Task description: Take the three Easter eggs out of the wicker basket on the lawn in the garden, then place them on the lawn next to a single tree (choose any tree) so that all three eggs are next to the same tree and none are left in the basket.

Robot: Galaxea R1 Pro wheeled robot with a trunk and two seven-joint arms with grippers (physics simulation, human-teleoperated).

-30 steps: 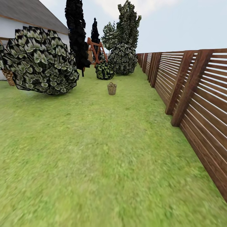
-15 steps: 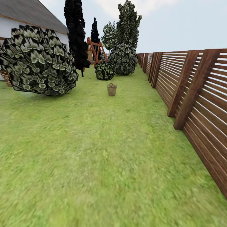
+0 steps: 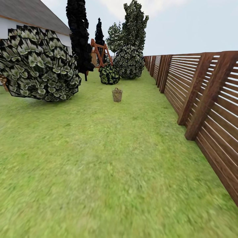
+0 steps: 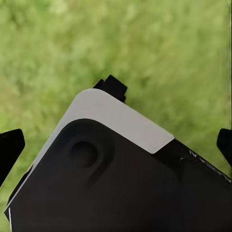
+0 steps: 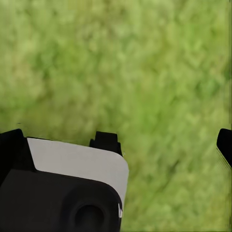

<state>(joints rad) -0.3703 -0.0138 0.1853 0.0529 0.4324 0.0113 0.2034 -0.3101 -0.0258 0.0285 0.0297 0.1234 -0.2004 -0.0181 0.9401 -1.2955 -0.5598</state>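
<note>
**Basket far off on the grass, beside a long fence**

In the head view, the white house [image 3: 19, 24] sits at ten o'clock behind a big round bush [image 3: 39, 64]. Next, toward eleven o'clock, stands a thin black tree [image 3: 79, 36], with a wooden frame [image 3: 99, 53] past it. At twelve o'clock the wicker basket [image 3: 117, 95] stands upright on the lawn [image 3: 99, 165], small and far off; whether any eggs lie in it cannot be told from here. Beyond it are a small bush [image 3: 109, 74] and taller leafy trees [image 3: 130, 43]. From one to four o'clock runs the brown slatted fence [image 3: 205, 99].

In the left wrist view, the left claw [image 4: 118, 145] hangs over grass with its dark fingertips [image 4: 10, 147] wide apart, above a black and white part of the robot's body [image 4: 111, 169]. In the right wrist view, the right claw [image 5: 118, 140] is likewise spread apart over grass.
</note>
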